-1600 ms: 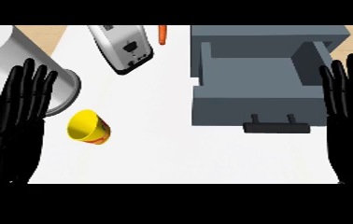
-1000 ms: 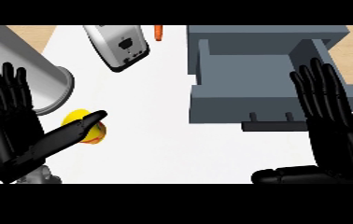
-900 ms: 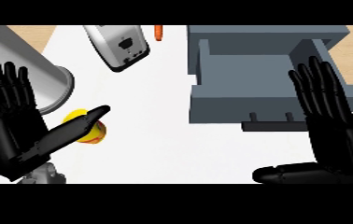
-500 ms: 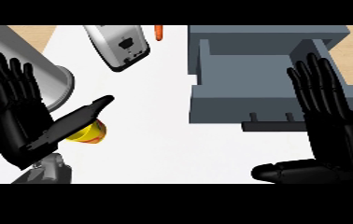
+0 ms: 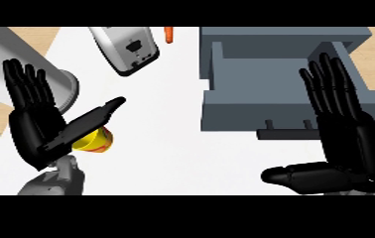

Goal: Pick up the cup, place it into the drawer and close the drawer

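Two black hands are seen over a white counter (image 5: pixel 161 148). The left hand (image 5: pixel 44 128) is spread open at the near left, fingers straight, thumb stretched across the yellow cup (image 5: pixel 95 142), nothing yet held. The cup lies partly hidden under that thumb, well apart from the grey drawer (image 5: pixel 242 108), which stands pulled open at the right. The right hand (image 5: pixel 341 128) is held open over the drawer's right side, fingers straight and empty.

The cup is judged light, stiff and smooth-walled, likely to roll or slide if nudged; a hold around its body, thumb on one side and fingers on the other, looks soundest. Whether it lies on its side cannot be told.

A large grey metal pot (image 5: pixel 51 78) stands just behind the left hand and may crowd the fingers. A silver toaster (image 5: pixel 128 48) and an orange carrot (image 5: pixel 169 33) lie at the far edge, clear of the route to the drawer.
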